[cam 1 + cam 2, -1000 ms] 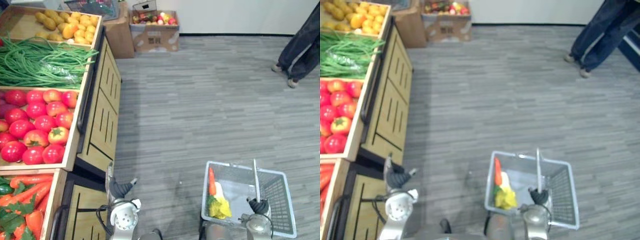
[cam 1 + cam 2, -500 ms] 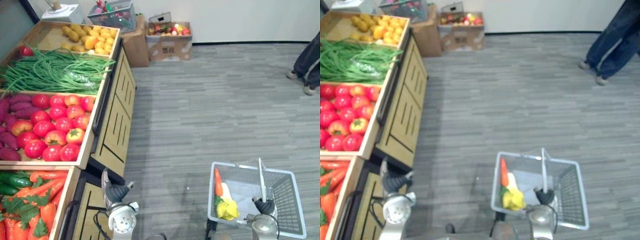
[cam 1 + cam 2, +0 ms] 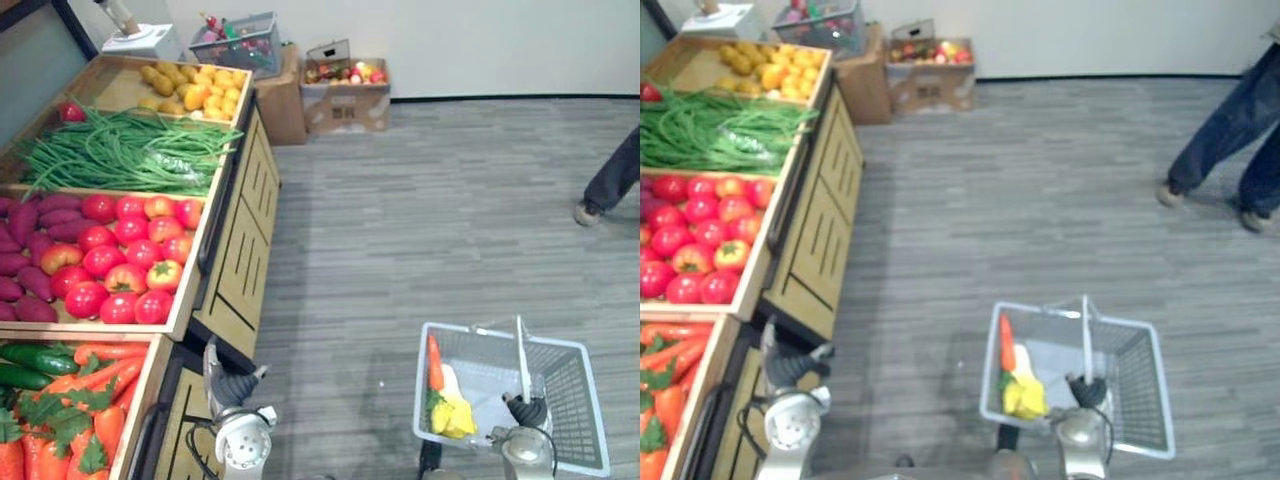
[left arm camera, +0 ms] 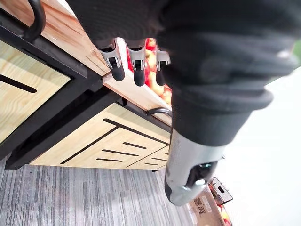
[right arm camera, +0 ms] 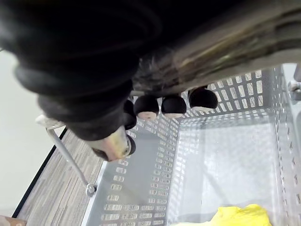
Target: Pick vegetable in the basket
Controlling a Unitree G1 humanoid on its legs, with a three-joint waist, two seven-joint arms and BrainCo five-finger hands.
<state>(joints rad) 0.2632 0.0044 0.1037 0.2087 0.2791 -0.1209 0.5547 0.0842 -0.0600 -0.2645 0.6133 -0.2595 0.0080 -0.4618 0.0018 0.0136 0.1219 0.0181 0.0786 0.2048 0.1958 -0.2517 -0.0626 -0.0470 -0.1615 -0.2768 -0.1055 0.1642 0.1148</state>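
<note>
Left hand (image 3: 232,384), relaxed and empty, should rise over the carrots (image 3: 98,352); right hand (image 3: 527,411) grips the basket handle (image 3: 520,345) level.

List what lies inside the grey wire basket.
In the grey wire basket: an orange carrot, a pale piece and a yellow vegetable. The right hand on its handle hides part of the floor.

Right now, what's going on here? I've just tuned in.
The right hand is curled round the handle of the grey basket; a carrot and a yellow vegetable lie inside. The left hand hangs open and empty beside the wooden stand, near the crate of carrots, with tomatoes and green beans further along. A person's leg shows at far right.
</note>
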